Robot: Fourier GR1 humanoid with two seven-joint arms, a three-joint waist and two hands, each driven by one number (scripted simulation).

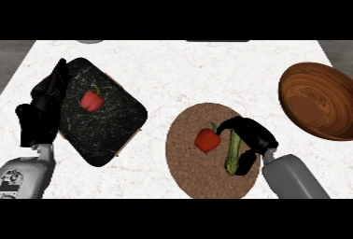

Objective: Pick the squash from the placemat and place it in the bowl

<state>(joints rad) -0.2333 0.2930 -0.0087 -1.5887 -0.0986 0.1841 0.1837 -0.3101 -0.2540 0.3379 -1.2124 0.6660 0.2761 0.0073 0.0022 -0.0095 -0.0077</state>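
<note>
1. Right hand [250,137] down on the round woven placemat [189,161], fingers curled over the long green squash [234,151], which lies under them.
2. Best to lift straight up, clearing the glossy red pepper [206,140] just beside the fingertips.
3. The grained wooden bowl [324,79] waits beyond the knuckles.
4. Left hand [43,112] rests, fingers straight.

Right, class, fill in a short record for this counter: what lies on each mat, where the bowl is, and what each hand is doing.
round placemat: squash and red pepper
dark mat: second red pepper
bowl: wooden, at the right edge, nothing in it
right hand: fingers curled over the squash
left hand: open, at the dark mat's left edge
</note>
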